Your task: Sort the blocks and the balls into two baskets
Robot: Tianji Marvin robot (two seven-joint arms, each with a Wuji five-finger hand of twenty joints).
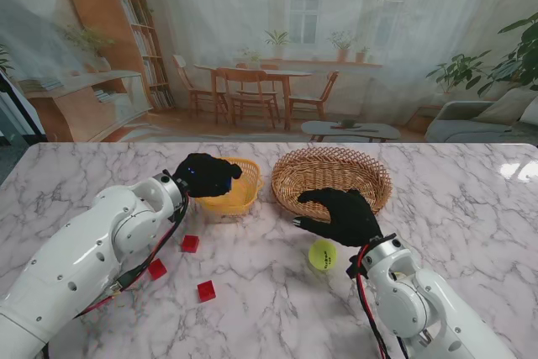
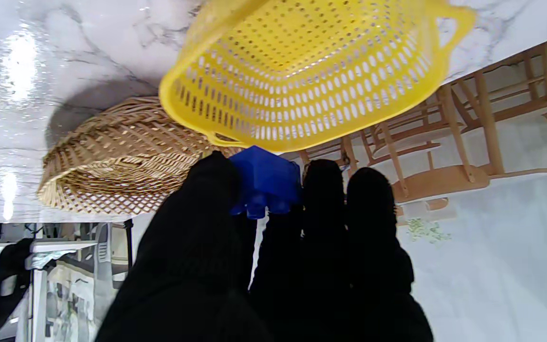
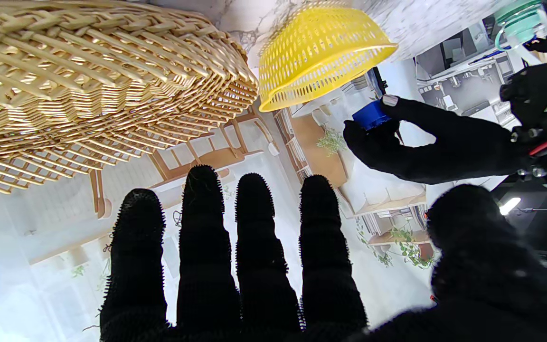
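The white marble table (image 1: pixel 471 208) with grey veins fills the lower part of the stand view. Behind it hangs a printed backdrop (image 1: pixel 269 6) of a room. In the upper left of the frame stands a wooden bookshelf (image 1: pixel 118 44), with a low cabinet (image 1: pixel 80 107) before it. In the upper centre there is a wooden dining table (image 1: pixel 273 77) with chairs (image 1: pixel 252 94) around it, and a window (image 1: pixel 303 18) with potted plants (image 1: pixel 277 39) behind. A low coffee table (image 1: pixel 349 130) is just under these. In the upper right a green plant (image 1: pixel 496 60) leans over a grey sofa (image 1: pixel 483 119).
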